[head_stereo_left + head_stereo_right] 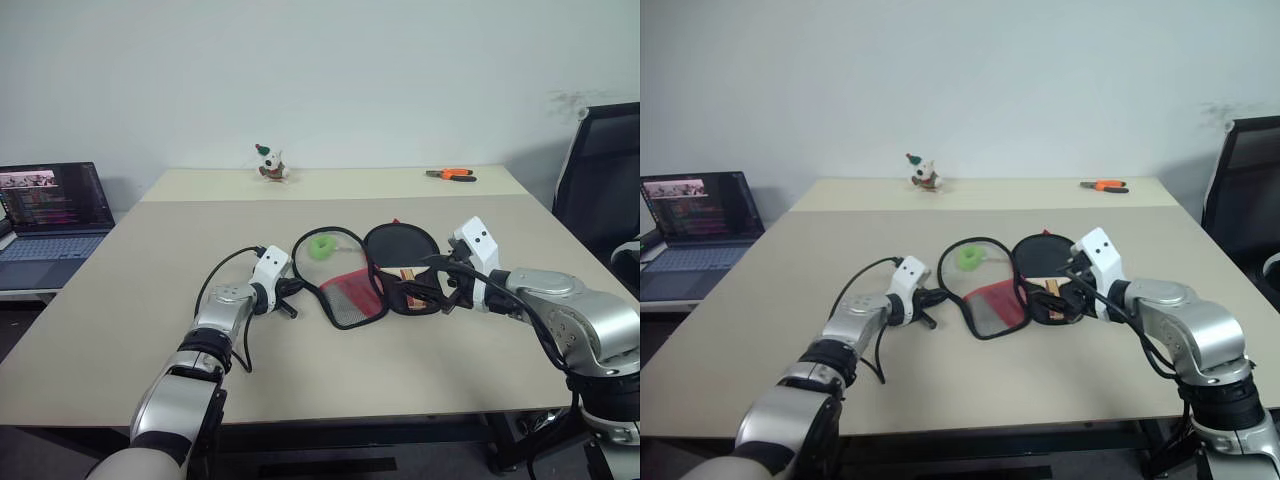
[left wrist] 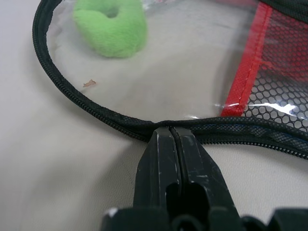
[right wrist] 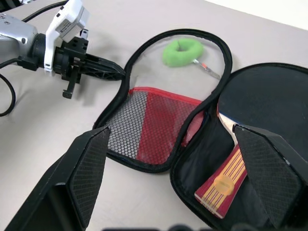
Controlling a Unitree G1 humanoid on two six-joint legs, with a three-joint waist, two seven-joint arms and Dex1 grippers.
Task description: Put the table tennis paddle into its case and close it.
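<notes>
Black fingers of the left gripper (image 2: 174,144) are pressed together, their tips at the zipper rim (image 2: 96,115) of the case (image 3: 159,130); whether any fabric is pinched I cannot tell. At two o'clock from them, the open flap shows red mesh and a green sponge (image 1: 322,246). At three o'clock, the table tennis paddle (image 3: 260,110) already lies in the other half, handle toward the right gripper (image 1: 440,290), whose fingers stand wide and empty. Closing is the step in hand: next, I judge, fold the flap over the paddle, then run the zipper.
</notes>
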